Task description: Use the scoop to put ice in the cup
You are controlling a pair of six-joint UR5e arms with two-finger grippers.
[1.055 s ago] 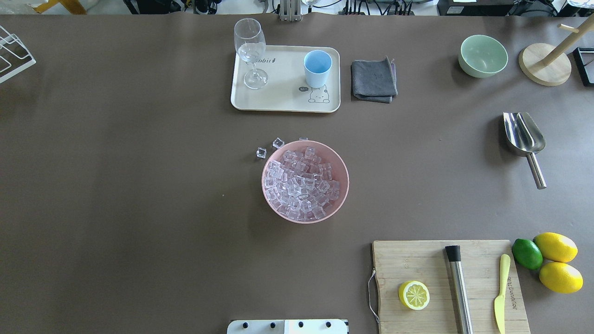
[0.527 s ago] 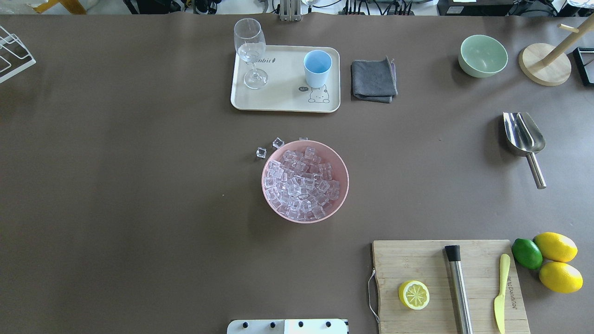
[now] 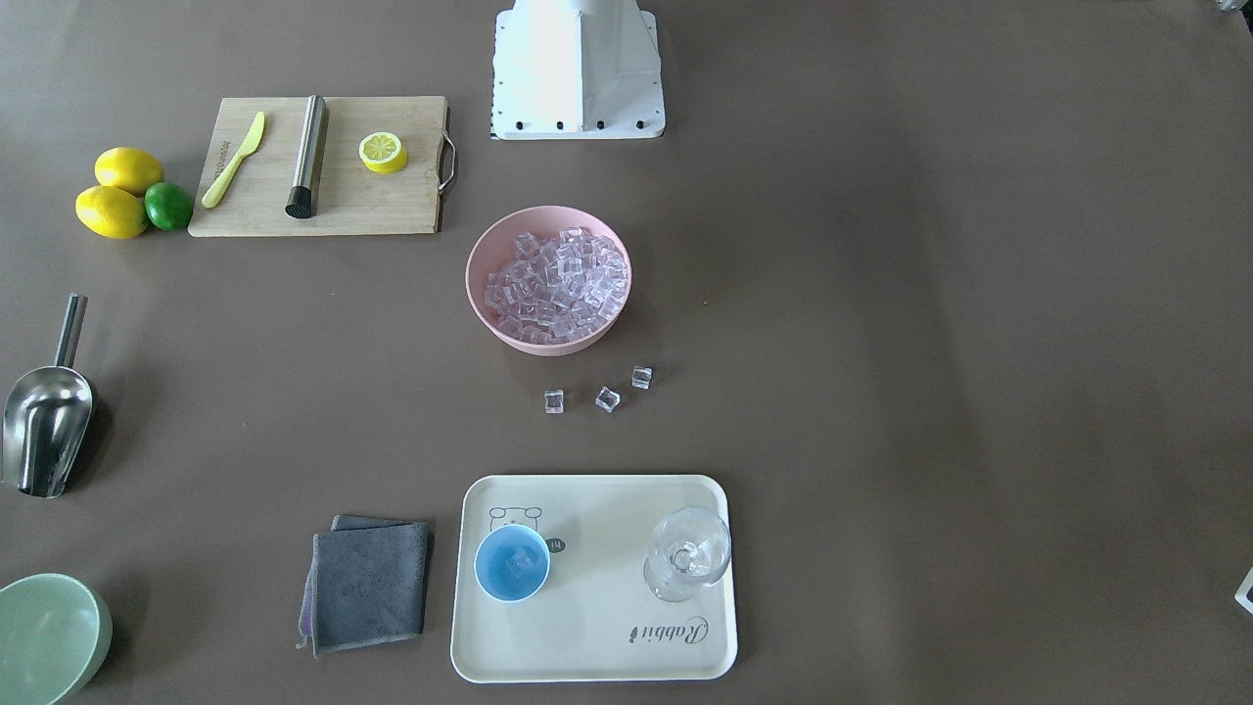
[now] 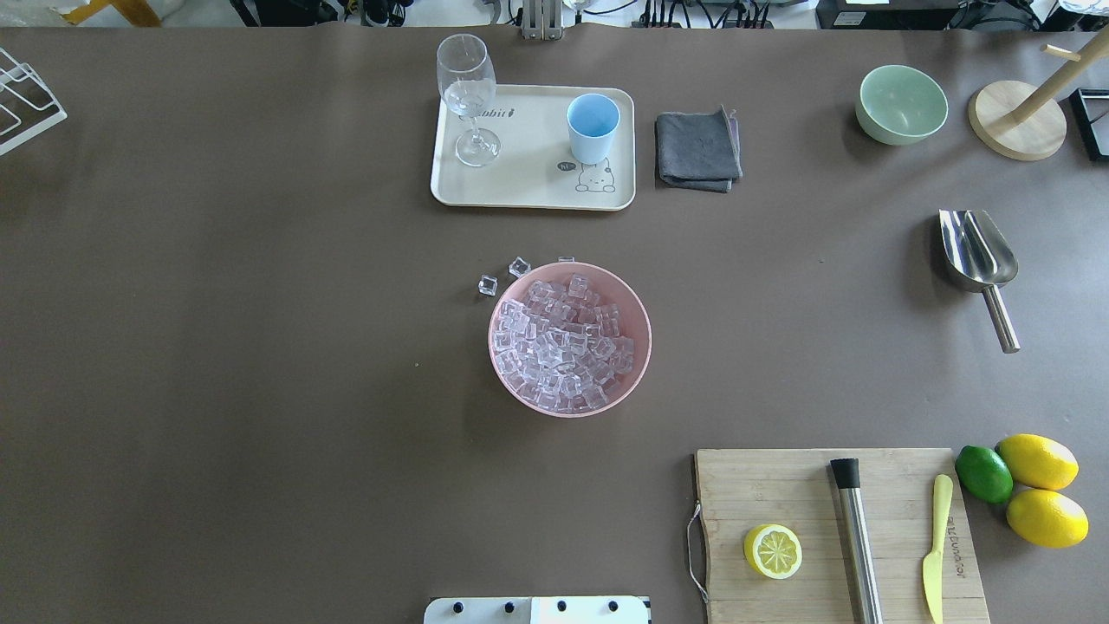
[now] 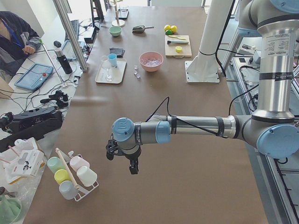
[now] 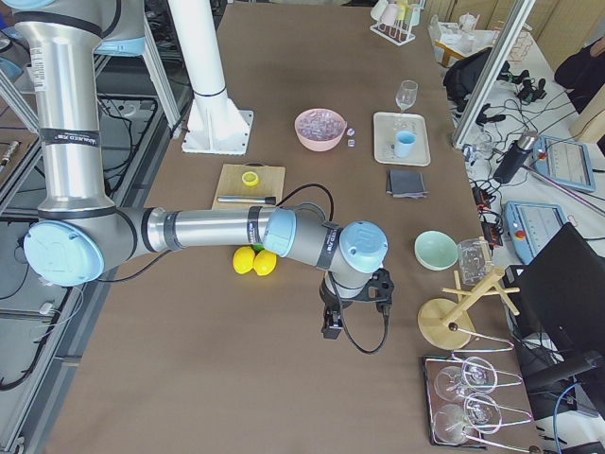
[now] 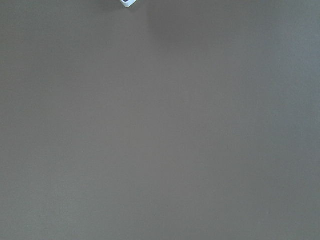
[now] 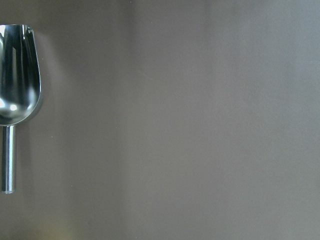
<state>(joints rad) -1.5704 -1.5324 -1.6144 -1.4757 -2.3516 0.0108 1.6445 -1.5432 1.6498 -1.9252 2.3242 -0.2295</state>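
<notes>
Ice: nearly all of the ice [image 4: 563, 342] is heaped in the pink bowl [image 4: 646, 347] in the middle of the bench [image 4: 260, 347]. Three loose cubes [image 3: 607, 398] sit just outside the bowl on the side away from the robot. From the front it looks like one cube is already in the cup.
Cup: the light-blue cup [image 3: 511, 562] stands upright on the cream tray [image 4: 528, 178], out beyond those loose cubes from the bowl.
Scoop: the scoop [image 4: 977, 251] lies flat, well off to the robot's right of the bowl, trough up. Its handle [image 4: 1001, 319] points back toward the robot's side, and nothing is touching it.
Right pincer: the right pincer [image 6: 354, 307] hangs over the bench further from the bowl than the scoop. I only see it from the side, so I can't tell if it's spread or pressed together. Its wrist cam has the scoop at the frame's left edge, so it isn't lined up.
Left pincer: the left pincer [image 5: 134, 169] is way out on the bowl's other side. Can't tell its state either.
Step in hand: my guess is fetching the scoop with the right arm.
How I'd do it: centre over the handle first and turn the jaws square across it. Pinch close to the trough so it won't droop, then lift level.
Watch out: that round steel handle will likely roll or slip if caught off-centre.
</notes>
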